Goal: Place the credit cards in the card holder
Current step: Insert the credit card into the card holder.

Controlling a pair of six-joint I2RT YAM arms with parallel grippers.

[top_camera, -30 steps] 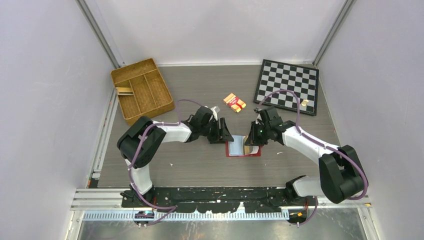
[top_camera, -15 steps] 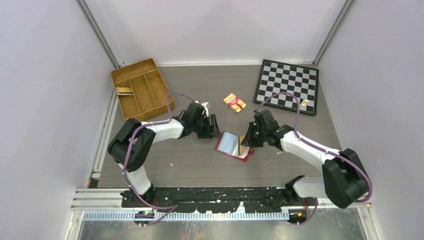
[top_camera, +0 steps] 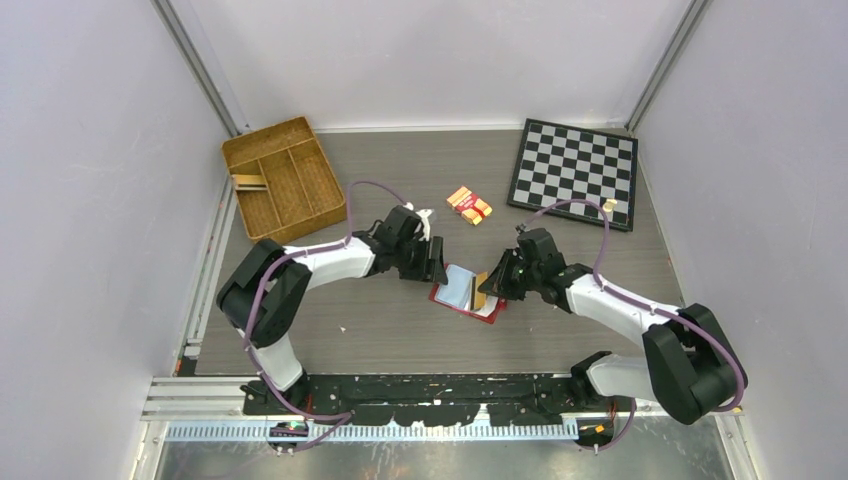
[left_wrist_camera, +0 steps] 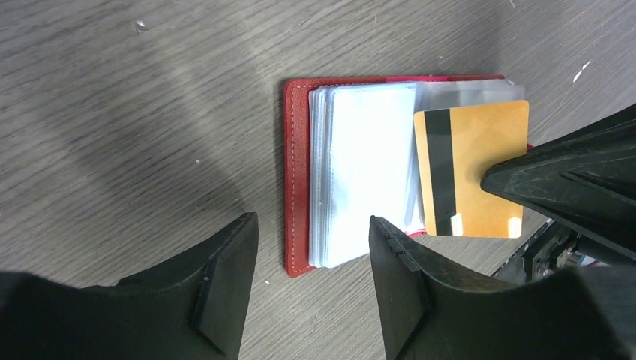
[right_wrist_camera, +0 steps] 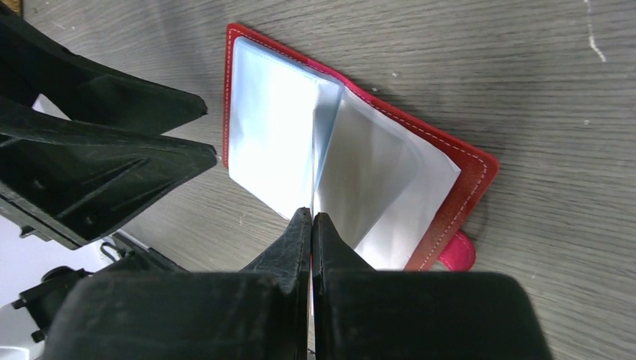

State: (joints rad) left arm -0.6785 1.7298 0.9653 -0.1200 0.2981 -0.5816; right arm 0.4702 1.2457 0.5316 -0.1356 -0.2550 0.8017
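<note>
The right gripper (right_wrist_camera: 311,223) pinches a tan, dark-striped credit card (left_wrist_camera: 480,165) over the open dark-red leather card holder (left_wrist_camera: 297,172). The left gripper (left_wrist_camera: 311,225) stands spread.

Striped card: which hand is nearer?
Right. The right hand is shut on the striped card, which lies over the card holder's clear sleeves. The left hand is open by the holder's other half, not touching the card.
</note>
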